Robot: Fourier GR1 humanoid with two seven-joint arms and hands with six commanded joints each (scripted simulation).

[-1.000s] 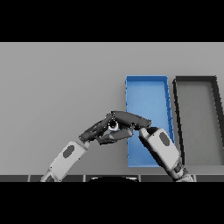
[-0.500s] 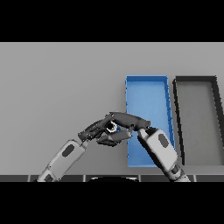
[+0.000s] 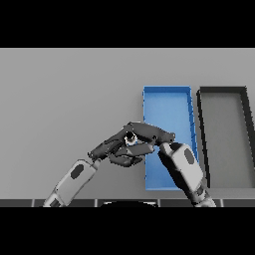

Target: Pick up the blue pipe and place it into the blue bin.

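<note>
The two hands meet just left of the bin's left wall, near the table's front. The left hand [image 3: 115, 148] reaches in from the lower left, dark fingers pointing right, and the right hand [image 3: 149, 134] comes up over the bin's near end and bends back to the left, so its fingers lie across the top of the left hand's. Between them a small round bit of blue and white shows, which I take to be the end of the pipe [image 3: 130, 139], seen end-on; the rest of it is hidden, so I cannot say for sure how its long axis runs, though it seems to point roughly toward the viewer. The right hand's fingers look curled over that spot, the thumb side closing from below, so I judge it is clamped on the pipe; the left hand's fingers are bent under the same spot, but whether they grip it or only lie beside it I cannot tell. The blue bin [image 3: 167, 91] lies directly to the right of the pipe, its left wall just beside the joined fingers, its long side running away from the robot. A dark bin [image 3: 221, 90] stands beyond it, farther right. So the carry is short and sideways, rightward over that near wall, and the right arm already crosses the bin.
</note>
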